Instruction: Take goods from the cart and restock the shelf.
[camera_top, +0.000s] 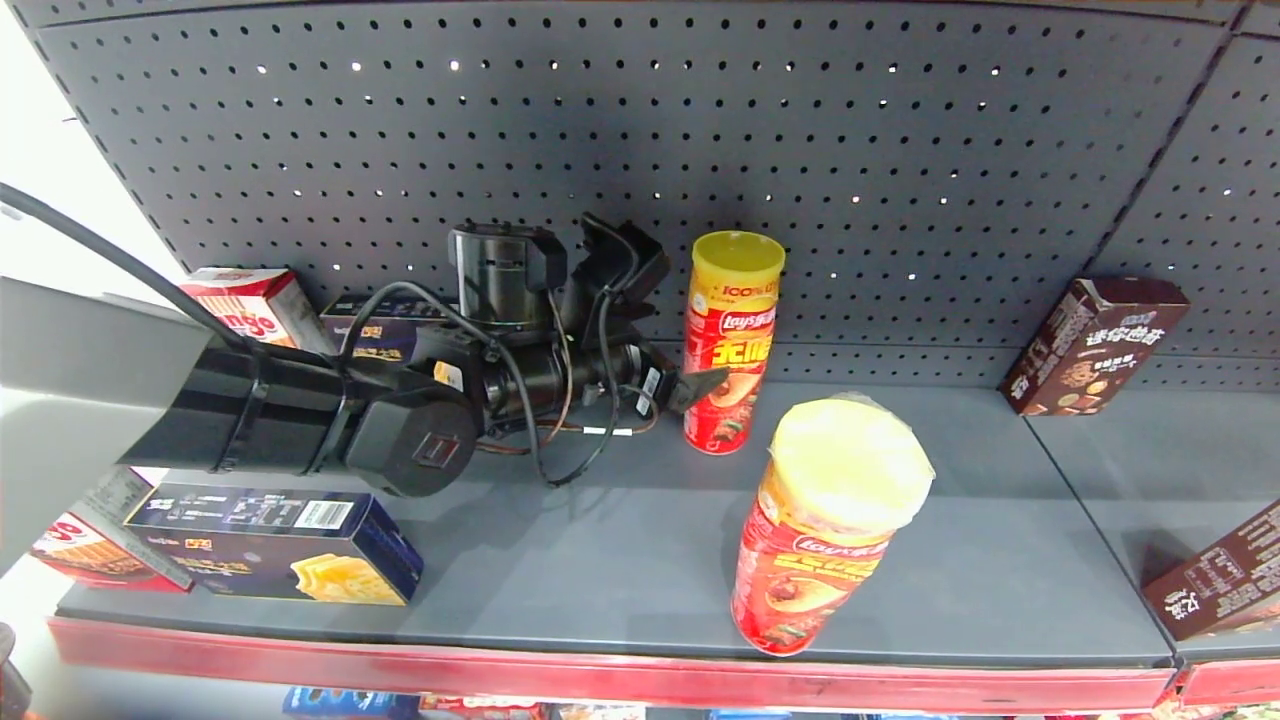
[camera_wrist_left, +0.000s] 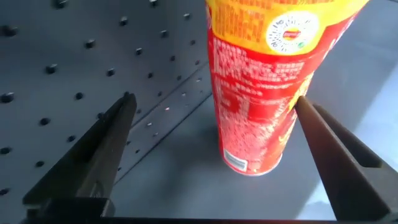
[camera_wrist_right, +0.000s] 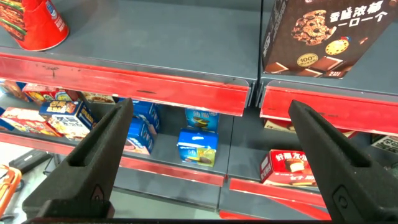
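Head view: my left jaws hang spread over the shelf (camera_top: 600, 560), a chip can (camera_top: 733, 340) upright just beyond them. Left wrist view: the can (camera_wrist_left: 261, 93) stands between the tips, unpinched; a crooked pull-back could topple it. Right wrist view: my right jaws are spread and empty, with a brown box (camera_wrist_right: 317, 37) beyond.

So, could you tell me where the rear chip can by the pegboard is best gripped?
Probably around the mid-body of the rear chip can, coming level from its left, where the open left gripper faces it. It stands upright, a round tube, with the pegboard close behind.
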